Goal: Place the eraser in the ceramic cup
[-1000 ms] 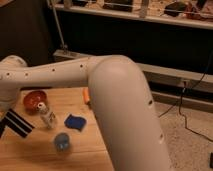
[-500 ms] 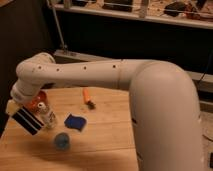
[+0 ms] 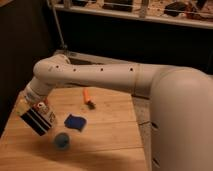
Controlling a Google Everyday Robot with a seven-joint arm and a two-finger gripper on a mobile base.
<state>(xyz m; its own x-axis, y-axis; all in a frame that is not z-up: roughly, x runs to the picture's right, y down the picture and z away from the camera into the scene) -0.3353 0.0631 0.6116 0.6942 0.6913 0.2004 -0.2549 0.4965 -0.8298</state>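
Observation:
My gripper (image 3: pixel 35 121), a flat black block with white stripes, hangs tilted at the left of the wooden table (image 3: pixel 110 135). The gripper is shut above the tabletop, with nothing seen in it. The ceramic cup (image 3: pixel 62 141), small, round and blue-grey, stands on the table just right of the gripper and a little nearer the front. The gripper is left of the cup, not over it.
A bright blue pad (image 3: pixel 75 121) lies just behind the cup. A white bottle (image 3: pixel 49 113) stands right behind the gripper, partly hidden by it. A small orange object (image 3: pixel 88 96) lies further back. The table's left edge is close to the gripper.
The arm has swung right, moving the gripper from the table's left edge towards the cup. The wrist now covers the orange-red bowl.

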